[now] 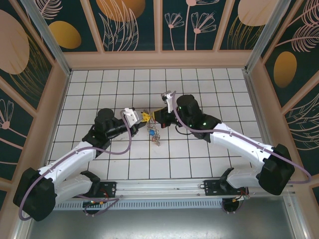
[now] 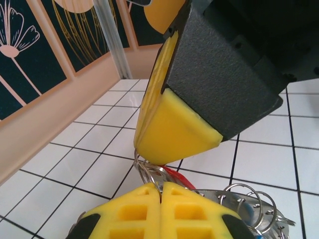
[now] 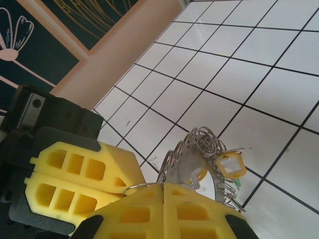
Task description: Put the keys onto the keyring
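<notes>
Top external: keyring (image 1: 152, 128) between closed jaws

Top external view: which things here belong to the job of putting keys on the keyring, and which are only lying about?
Belong to the job:
keyring; keys, bunched between the grippers; left gripper and right gripper, jaws shut.

Only surroundings:
tiled floor; patterned walls; purple cables.

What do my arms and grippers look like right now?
The left arm and right arm have white links, black joints and a purple cable. The left gripper and right gripper have yellow, grid-holed fingers in black mounts.
</notes>
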Robot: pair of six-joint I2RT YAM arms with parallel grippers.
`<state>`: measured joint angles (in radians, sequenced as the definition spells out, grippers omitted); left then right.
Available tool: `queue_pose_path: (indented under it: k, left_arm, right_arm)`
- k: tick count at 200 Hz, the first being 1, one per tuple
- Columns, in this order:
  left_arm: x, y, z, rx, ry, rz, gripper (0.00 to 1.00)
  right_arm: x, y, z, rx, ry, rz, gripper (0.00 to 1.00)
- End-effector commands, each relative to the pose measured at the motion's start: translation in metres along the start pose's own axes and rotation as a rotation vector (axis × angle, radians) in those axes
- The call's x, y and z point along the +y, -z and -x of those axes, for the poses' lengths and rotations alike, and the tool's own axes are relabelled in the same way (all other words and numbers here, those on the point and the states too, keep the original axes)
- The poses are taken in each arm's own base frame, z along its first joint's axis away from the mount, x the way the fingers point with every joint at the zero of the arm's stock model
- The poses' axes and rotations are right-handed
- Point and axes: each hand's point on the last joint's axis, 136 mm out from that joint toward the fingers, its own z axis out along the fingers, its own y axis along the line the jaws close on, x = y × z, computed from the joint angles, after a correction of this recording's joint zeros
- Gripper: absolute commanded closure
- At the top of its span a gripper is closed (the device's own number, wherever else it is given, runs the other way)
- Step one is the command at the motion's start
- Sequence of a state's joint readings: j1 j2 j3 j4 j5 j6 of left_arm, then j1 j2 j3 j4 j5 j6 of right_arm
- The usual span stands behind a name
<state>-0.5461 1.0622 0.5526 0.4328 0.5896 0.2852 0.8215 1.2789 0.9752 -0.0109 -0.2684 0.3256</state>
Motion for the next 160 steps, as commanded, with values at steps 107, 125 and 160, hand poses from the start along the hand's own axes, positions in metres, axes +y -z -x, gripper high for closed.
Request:
queue_pose_path:
  k: [107, 125, 160]
  left_arm:
    - [-0.008, 0.015, 0.057, -0.298, -0.024, 0.0, 1.0]
    - [-0.008, 0.015, 0.056, -0.3, -0.022, 0.0, 1.0]
    - [-0.008, 0.014, 0.058, -0.314, -0.019, -0.007, 1.0]
  right_arm:
    - [0.015, 0.012, -0.008, 0.113, -0.14, 0.197, 0.9]
    - [0.016, 0.015, -0.004, 0.108, -0.124, 0.189, 0.8]
    - [0.015, 0.026, 0.01, 0.075, -0.051, 0.173, 0.72]
